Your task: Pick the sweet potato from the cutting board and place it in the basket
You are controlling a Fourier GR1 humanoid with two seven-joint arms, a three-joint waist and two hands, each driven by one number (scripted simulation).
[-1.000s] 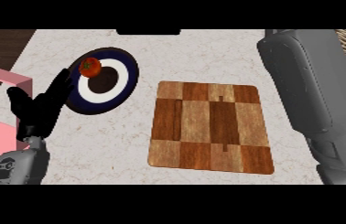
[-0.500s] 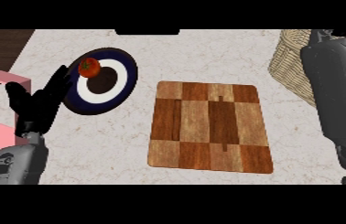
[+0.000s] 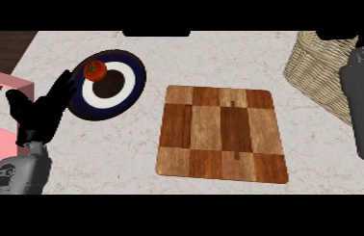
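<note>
The wooden cutting board lies in the middle of the counter with nothing on it. No sweet potato shows anywhere in the view. A wicker basket stands at the far right, partly cut off by the view's edge. My right forearm rises along the right edge in front of the basket, and only a dark sliver of the right hand shows at the top, above the basket. My left hand rests open at the left, fingers up, beside the plate.
A navy and white plate with a red tomato on it sits left of the board. A pink object lies at the left edge. Pale counter runs between plate, board and basket.
My right forearm has swung to the right, off the board's side and towards the view's edge, uncovering the wicker basket. The left hand, plate and board have stayed put.
</note>
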